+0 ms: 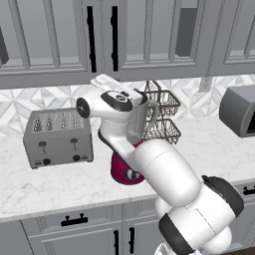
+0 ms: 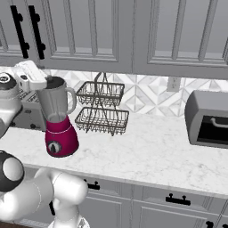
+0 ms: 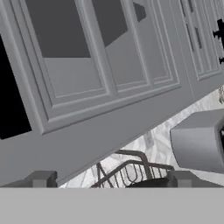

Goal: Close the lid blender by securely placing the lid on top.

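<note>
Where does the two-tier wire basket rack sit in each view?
Left base view: rack at centre right, behind the arm.
Right base view: rack left of centre, right of the blender.
Hand view: rack at bottom centre.
Shared landmark: the grey appliance right of it.

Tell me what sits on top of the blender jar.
A dark lid caps the blender jar's rim; the robot's hand beside it hides the lid's left edge, so its seating is unclear.

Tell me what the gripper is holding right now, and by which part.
Nothing. The gripper is open, its fingertips spread wide with only the wire basket rack beyond them. The lid sits on the blender.
</note>
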Available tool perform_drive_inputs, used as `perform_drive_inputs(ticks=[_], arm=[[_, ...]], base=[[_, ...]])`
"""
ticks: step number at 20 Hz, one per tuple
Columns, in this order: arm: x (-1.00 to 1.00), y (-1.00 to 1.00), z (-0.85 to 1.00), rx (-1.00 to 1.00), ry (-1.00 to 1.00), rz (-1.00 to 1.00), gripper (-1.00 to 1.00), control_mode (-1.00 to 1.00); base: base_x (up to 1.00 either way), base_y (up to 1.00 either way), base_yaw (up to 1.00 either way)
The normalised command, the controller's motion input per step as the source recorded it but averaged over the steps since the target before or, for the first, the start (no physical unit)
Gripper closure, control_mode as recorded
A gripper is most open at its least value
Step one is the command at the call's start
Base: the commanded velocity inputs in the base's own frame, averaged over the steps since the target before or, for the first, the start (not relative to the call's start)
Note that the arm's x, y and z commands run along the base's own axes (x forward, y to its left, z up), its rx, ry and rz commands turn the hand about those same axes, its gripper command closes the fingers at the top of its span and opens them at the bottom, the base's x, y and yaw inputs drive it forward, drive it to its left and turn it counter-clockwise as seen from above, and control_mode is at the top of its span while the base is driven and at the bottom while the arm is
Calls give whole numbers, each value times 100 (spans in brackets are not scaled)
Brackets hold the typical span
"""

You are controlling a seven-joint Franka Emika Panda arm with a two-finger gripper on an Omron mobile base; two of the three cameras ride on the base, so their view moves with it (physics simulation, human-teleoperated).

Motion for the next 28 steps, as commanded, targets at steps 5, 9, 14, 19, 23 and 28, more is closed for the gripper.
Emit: perform_drive_inputs(ticks=[5,9,14,19,23,28], arm=[[-34,5,-14,0,-28,0,-100,-100],[-100,51,-16,-4,-29,0,-100,-100],[-100,55,-54,-1,-10,0,-100,-100],[-100,42,-94,0,16,-1,-100,-100],[-57,-1,-69,9,23,0,-100,-100],[0,-4,0,2,0,0,-100,-100]], base=[[0,0,0],[0,0,0],[0,0,0],[0,0,0],[0,0,0],[0,0,0]])
